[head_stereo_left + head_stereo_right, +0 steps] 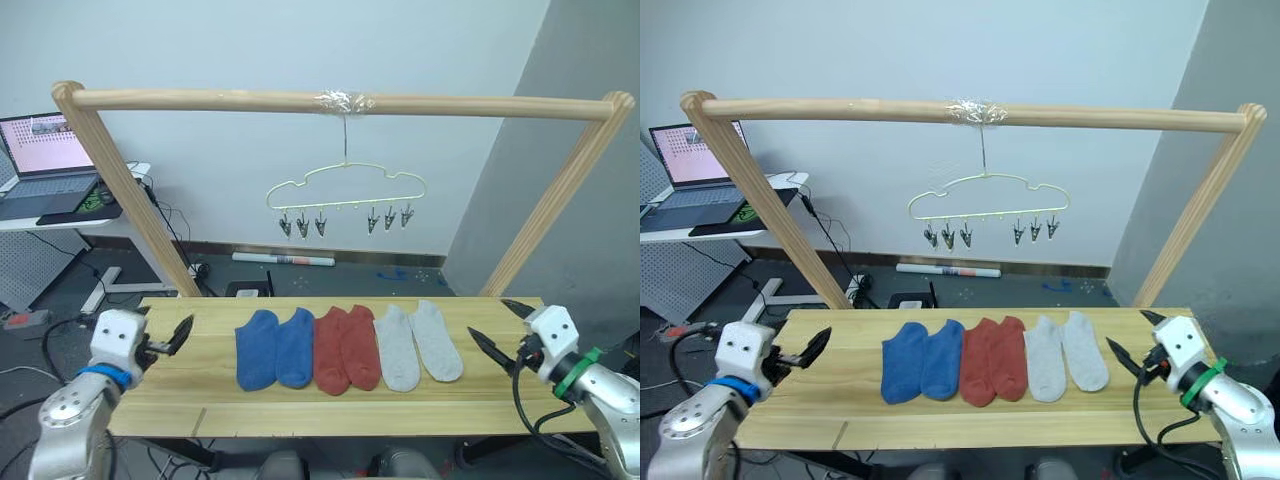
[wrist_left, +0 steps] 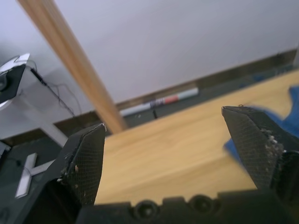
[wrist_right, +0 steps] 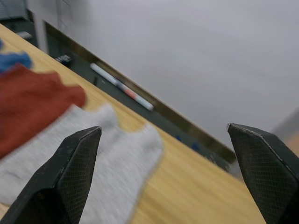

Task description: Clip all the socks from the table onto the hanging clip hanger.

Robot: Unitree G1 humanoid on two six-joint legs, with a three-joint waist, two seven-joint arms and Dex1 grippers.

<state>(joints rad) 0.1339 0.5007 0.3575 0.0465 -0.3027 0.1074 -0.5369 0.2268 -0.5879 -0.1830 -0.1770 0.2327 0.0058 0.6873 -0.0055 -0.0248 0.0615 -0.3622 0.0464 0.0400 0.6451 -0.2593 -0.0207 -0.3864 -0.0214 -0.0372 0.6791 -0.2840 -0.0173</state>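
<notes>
Six soft ankle socks [image 1: 345, 347] (2 blue, 2 rust-red, 2 lt grey) lie in a row mid light-wood plank table [image 1: 180, 400], pale wire clip hanger [image 1: 345, 195] hanging beyond w/ clips bare; left gripper [image 1: 170, 340] & right gripper [image 1: 500, 330] both spread wide, empty, so best pinch an outer sock by its cuff

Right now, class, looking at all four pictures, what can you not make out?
- Clips on the hanger: too small in the eye views to tell whether they are open or shut.
- Laptop: cut off by the left eye view's edge.
- Blue sock: blurred, partly behind the left hand's finger in the left wrist view.
</notes>
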